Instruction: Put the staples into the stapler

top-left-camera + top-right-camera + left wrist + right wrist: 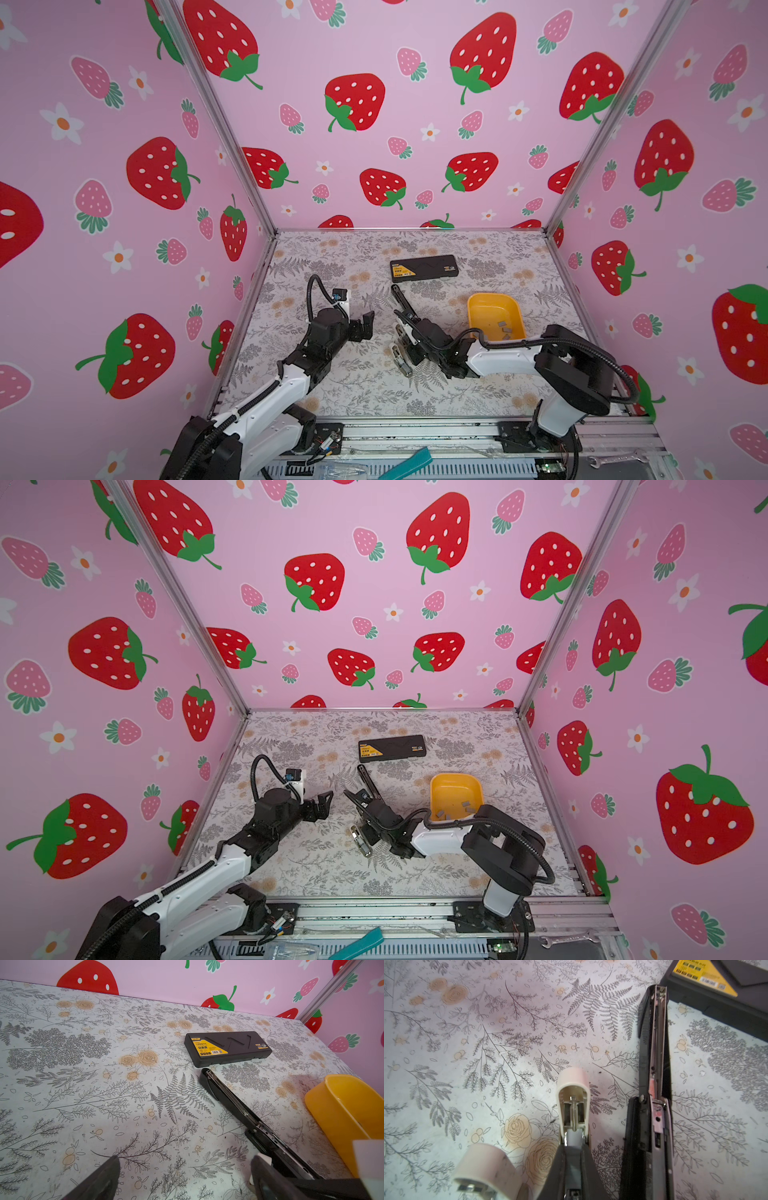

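- Right wrist view: right gripper [573,1145] pinched narrow on pale stapler [573,1084]; left gripper [368,324] spread wide, empty.
- Black stapler [656,1053] lies open alongside — apparently unloaded.
- Staples [507,330] sit in yellow tray [490,309] — next, fetch one strip.

I work inside a robot test cell. Printed strawberry backdrop panels [415,124] close three sides, joined at the corners by bare aluminium frame posts [218,116]. The counter [353,386] carries a floral sheet. My arm base plates [515,436] are bolted to a slotted aluminium rail [415,434], where exposed wiring [328,446] and a wrench [615,459] lie.
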Action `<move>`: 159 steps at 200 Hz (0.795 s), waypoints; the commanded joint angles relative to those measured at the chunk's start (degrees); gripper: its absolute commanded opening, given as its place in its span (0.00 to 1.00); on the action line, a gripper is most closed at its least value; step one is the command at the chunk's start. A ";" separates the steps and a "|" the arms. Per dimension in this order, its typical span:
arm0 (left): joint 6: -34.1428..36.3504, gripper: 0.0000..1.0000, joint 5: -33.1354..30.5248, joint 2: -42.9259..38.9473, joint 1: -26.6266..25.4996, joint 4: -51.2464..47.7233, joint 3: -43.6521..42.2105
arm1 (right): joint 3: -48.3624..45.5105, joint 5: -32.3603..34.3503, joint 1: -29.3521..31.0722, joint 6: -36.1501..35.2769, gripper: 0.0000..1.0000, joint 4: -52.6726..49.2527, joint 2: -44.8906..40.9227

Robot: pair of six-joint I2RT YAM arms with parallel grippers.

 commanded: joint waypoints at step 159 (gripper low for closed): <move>-0.34 0.99 -0.27 0.59 0.24 0.99 2.63 | 0.74 1.11 -0.55 -0.64 0.09 0.26 2.83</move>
